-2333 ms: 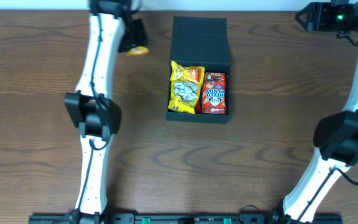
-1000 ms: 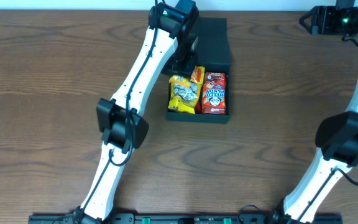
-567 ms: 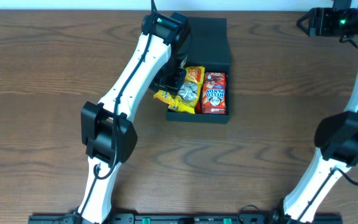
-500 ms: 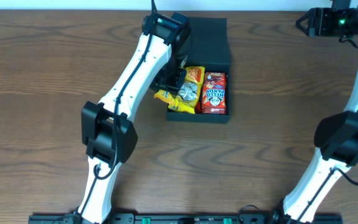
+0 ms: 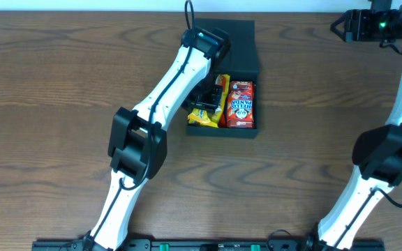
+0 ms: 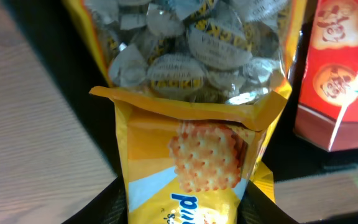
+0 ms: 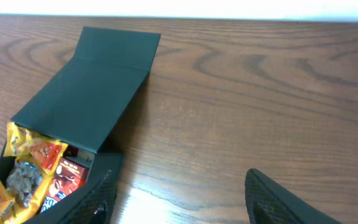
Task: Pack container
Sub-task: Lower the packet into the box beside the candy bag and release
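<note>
A wooden counter (image 7: 260,93) fills the frame. At 9 o'clock a dark container (image 7: 86,93) lies with its flap lid open toward 12. Yellow packets (image 7: 27,162) and a red packet (image 7: 67,177) sit inside at 8. The right claw (image 7: 179,186) stands wide apart at 6.

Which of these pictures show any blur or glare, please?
Left wrist view: the cracker packet is fairly sharp, the table beside it pale and blurred. Right wrist view: a bright sheen on the table near the box. Overhead view: evenly lit, sharp.

White arms (image 5: 169,80), black joints (image 5: 137,143)
</note>
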Robot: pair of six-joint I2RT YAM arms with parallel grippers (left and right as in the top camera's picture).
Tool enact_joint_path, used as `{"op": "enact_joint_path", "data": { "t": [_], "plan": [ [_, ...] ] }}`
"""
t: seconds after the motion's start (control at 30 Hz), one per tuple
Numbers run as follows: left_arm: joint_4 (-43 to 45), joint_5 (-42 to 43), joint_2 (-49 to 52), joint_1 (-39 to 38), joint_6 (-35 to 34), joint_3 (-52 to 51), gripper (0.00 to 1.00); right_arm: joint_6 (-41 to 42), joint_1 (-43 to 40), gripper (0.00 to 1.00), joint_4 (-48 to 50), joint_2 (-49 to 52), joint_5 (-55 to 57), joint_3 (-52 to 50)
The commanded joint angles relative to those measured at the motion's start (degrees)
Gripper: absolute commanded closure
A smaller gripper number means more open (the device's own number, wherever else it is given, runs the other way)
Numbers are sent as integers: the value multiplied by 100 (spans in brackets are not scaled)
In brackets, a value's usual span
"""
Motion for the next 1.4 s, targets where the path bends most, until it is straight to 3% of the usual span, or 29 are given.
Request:
{"op": "enact_joint_path", "data": {
  "t": [0.0,0.6,0.77,0.97,1.1,1.37],
  "plan": [
    [-76,201,256,-13,-136,-63,70,-157,31,33,-13,-33,-42,48],
    [0,348,614,-20,-144,-48,75,-166,26,32,-2,-33,-42,46],
    [168,260,605,-20,638,-48,75,-166,26,32,0,-33,-42,46],
    [170,-509,444,-9,1189,-37,79,-166,26,32,0,-33,-44,48],
    [310,-588,245,-4,2044,-37,76,-166,26,32,4,-33,-44,46],
    [516,-588,229,-4,2308,-37,76,-166,26,32,2,-33,-44,46]
  ]
}}
